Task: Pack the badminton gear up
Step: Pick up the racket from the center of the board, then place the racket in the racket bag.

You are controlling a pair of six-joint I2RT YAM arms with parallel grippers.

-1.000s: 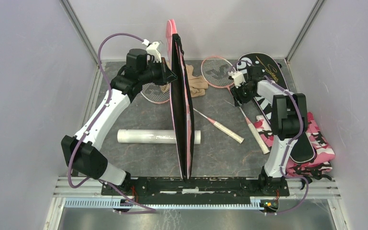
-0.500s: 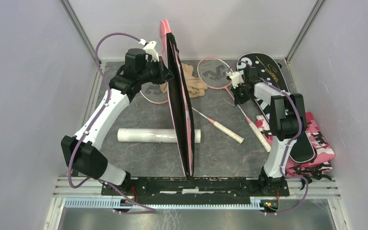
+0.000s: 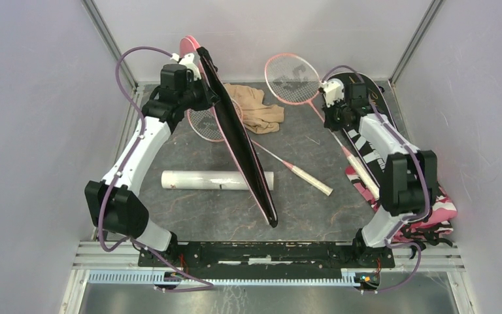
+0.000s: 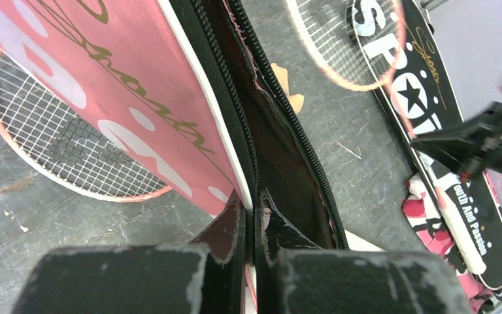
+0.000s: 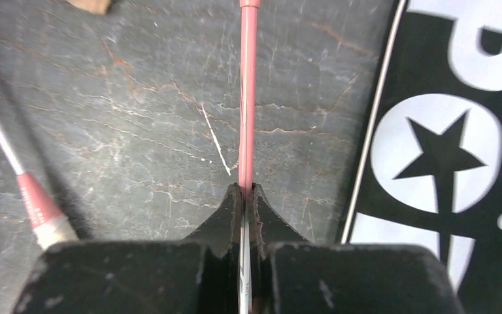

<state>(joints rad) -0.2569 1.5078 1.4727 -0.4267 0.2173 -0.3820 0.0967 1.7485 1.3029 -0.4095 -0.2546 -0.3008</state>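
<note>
The left gripper pinches the rim of the unzipped pink racket cover, holding it tilted on edge at centre, apparently to present its mouth; the right gripper clamps the pink racket by its shaft beside the black cover, seemingly for loading

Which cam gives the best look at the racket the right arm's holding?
Top external: nearly the whole racket, head to handle. Right wrist shows only its pink shaft pinched in the right gripper. Left wrist catches part of the head, at the top.
</note>
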